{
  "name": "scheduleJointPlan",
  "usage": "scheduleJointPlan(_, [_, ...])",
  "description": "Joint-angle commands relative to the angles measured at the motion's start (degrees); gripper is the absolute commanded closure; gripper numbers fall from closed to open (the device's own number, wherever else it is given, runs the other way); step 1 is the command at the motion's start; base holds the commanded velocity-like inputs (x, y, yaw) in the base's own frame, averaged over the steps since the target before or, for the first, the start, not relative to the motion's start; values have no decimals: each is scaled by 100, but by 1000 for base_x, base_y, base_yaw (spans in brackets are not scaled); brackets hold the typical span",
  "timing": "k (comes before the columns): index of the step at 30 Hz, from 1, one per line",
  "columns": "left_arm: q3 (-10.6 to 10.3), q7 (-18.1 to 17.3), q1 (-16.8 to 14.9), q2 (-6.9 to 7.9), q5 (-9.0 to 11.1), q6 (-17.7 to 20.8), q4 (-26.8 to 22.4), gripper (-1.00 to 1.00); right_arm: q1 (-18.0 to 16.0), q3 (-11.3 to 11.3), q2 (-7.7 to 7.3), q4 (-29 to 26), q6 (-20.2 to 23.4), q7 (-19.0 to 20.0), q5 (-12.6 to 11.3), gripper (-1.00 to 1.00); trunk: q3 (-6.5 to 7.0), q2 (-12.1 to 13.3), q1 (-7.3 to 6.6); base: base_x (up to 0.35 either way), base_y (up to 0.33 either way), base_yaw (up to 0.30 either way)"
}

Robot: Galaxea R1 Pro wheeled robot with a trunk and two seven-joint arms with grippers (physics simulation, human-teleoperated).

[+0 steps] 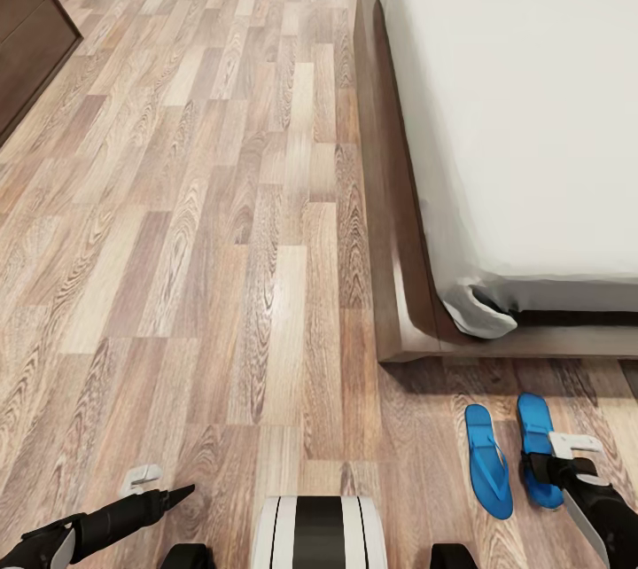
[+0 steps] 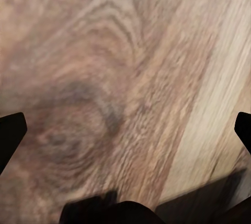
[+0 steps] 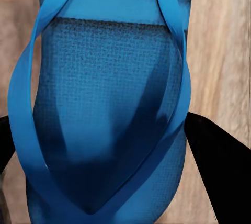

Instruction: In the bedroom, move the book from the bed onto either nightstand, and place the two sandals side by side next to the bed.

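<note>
Below my head camera, both sandals lie parallel at the bed's foot, my right gripper over the outer one. Wrist-on, fingers clamp its sole: release cleanly, lift straight. Left pincer gapes, empty.

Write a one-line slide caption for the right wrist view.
Right gripper closed on a bright blue sandal lying on the wood-plank floor, thong straps facing the camera.
</note>
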Motion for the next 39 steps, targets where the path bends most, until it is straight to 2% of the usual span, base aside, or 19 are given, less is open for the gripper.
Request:
scheduleJointPlan(1, [48, -33, -4, -3, -32, 60, -5, -100, 1, 12, -2, -4, -162, -24, -63, 100, -3, -1, -1, 0, 0, 0])
scheduleJointPlan(8, [48, -24, -4, -3, -35, 60, -10, -100, 1, 19, -2, 3, -370, -29, -66, 100, -3, -1, -1, 0, 0, 0])
scheduleJointPlan(30, [48, -31, -4, -3, -37, 60, -7, -100, 1, 24, -2, 3, -367, -38, -66, 100, -491, -31, 56, 0, 0, 0])
scheduleJointPlan(39, [48, -30, -4, -3, -37, 60, -10, -100, 1, 24, -2, 3, -369, -38, -66, 100, -491, -31, 56, 0, 0, 0])
